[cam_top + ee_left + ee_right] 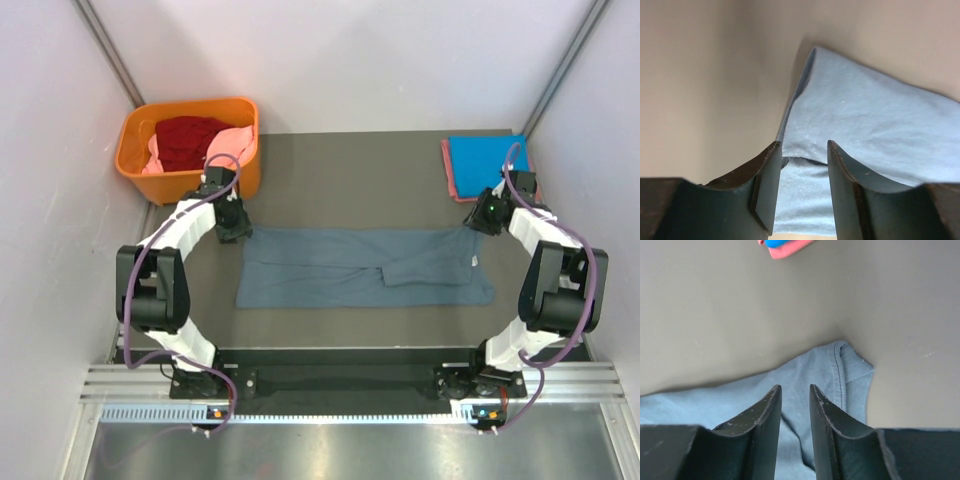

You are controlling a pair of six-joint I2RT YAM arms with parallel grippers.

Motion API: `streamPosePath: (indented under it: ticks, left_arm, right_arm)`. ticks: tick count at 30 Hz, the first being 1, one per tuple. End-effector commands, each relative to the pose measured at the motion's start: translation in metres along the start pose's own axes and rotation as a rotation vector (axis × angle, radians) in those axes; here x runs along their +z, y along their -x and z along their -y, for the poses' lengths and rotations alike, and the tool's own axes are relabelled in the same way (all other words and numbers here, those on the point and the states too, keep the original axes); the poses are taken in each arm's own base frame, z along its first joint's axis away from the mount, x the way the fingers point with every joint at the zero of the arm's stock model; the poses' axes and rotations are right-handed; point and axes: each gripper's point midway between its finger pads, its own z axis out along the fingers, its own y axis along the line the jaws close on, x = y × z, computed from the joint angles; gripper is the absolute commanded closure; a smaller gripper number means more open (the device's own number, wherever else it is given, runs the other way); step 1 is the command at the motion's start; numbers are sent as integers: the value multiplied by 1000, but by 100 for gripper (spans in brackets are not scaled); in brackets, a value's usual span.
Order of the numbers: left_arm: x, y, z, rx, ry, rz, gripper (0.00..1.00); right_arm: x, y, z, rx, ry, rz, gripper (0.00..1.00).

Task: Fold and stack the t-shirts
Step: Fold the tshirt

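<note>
A large slate grey-blue t-shirt [360,268] lies folded into a long band across the middle of the table, with a small white tag [474,260] near its right end. My left gripper [236,228] is at its far left corner. In the left wrist view the jaws [804,147] stand apart with the shirt's edge [865,130] between them. My right gripper [480,222] is at the far right corner. Its jaws [795,388] stand slightly apart over the hemmed cloth [810,370]. A bright blue shirt [488,155] lies folded on a salmon-red one [449,175] at the back right.
An orange basket [135,160] at the back left holds a dark red shirt [190,138] and a pink one [235,142], close behind my left gripper. The folded stack's corner [790,249] shows at the top of the right wrist view. Walls close in on both sides.
</note>
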Motion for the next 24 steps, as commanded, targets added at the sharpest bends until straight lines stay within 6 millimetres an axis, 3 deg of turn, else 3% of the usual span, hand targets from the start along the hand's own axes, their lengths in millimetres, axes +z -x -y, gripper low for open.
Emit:
streamPosePath:
  ticks: [1, 7, 13, 18, 24]
  left_arm:
    - [-9, 18, 6, 83, -51, 63, 52]
    - [12, 21, 12, 112, -76, 29, 54]
    - [24, 23, -4, 102, 3, 27, 57]
    - [39, 6, -10, 104, 14, -12, 58]
    - [50, -1, -9, 97, 13, -61, 62]
  right_arm:
    - [-14, 18, -13, -39, 31, 43, 70]
    - [-21, 25, -18, -45, 43, 59, 69]
    - [-23, 24, -13, -62, 21, 58, 69]
    - [-25, 27, -13, -63, 14, 67, 68]
    - [-26, 28, -12, -60, 6, 69, 68]
